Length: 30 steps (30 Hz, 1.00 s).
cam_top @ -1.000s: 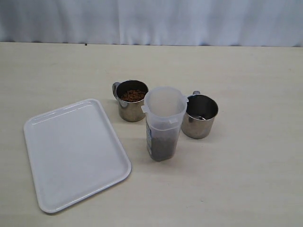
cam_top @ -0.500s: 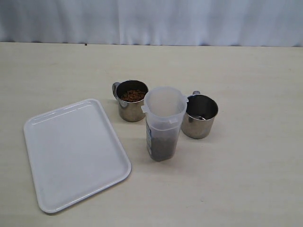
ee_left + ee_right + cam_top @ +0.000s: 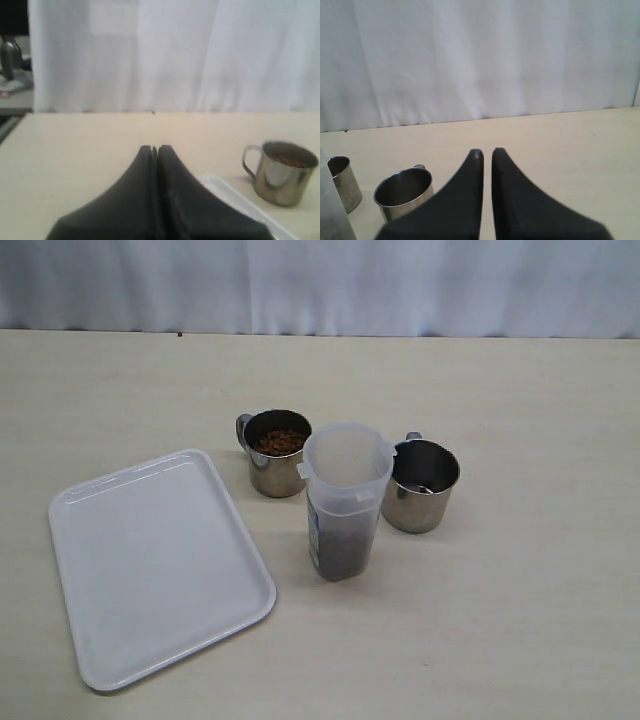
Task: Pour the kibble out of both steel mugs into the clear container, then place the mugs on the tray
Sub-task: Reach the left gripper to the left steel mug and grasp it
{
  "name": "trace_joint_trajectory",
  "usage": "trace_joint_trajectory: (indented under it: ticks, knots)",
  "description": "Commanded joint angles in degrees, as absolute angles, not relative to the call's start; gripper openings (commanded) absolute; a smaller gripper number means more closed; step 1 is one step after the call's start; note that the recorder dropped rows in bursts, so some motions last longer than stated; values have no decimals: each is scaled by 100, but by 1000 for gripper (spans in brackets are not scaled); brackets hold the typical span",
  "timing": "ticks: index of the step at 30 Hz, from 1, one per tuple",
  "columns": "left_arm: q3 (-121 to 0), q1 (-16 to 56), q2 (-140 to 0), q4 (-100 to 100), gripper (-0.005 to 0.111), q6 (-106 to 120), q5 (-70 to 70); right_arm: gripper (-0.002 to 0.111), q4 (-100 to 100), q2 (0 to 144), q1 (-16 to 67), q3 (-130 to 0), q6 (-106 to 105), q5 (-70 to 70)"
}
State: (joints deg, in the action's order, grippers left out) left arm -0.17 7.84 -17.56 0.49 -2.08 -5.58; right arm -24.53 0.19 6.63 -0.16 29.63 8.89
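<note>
Left end effector (image 3: 154, 148) moving, right end effector (image 3: 487, 151) still; both clenched, empty; reddish-brown kibble (image 3: 279, 443) unpoured in short shiny steel mug (image 3: 276, 472).

Left-hand mug (image 3: 277, 468) and right-hand mug (image 3: 421, 500): polished metal, mirror-bright walls. Container (image 3: 345, 490): translucent, frosted plastic; tray (image 3: 155, 565): smooth white plastic with a soft sheen; kibble (image 3: 279, 442): dry, matt, granular brown. Table (image 3: 520, 620): pale matt top, faintly grained; backdrop (image 3: 400, 285): white matt cloth in soft folds.
</note>
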Motion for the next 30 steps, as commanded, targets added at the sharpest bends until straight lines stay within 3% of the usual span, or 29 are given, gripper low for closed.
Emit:
trace_joint_trajectory:
  ticks: [1, 7, 10, 13, 15, 16, 18, 30]
  knots:
    - [0, 1601, -4198, 297, 0, -338, -2050, 5, -2441, 0, 687, 0, 2952, 907]
    - [-228, 1972, -7643, 1020, 0, -337, -5186, 5, -2441, 0, 687, 0, 2952, 907]
    - [-913, 1972, -8766, 1638, 10, -366, -5048, 5, -2441, 0, 687, 0, 2952, 907]
    - [-1901, 1972, -9562, 2429, 39, -799, -4000, 5, -2441, 0, 687, 0, 2952, 907]
    - [-2442, 1972, -9847, 2824, 65, -1355, -3426, 5, -2441, 0, 687, 0, 2952, 907]
    - [-2909, 1972, -10037, 3480, 89, -1886, -3118, 5, -2441, 0, 687, 0, 2952, 907]
    - [-3345, 1972, -10214, 4565, 100, -2711, -3038, 5, -2441, 0, 687, 0, 2952, 907]
    - [-4639, 1972, -11198, 5188, 100, -3219, -3250, 5, -2441, 0, 687, 0, 2952, 907]
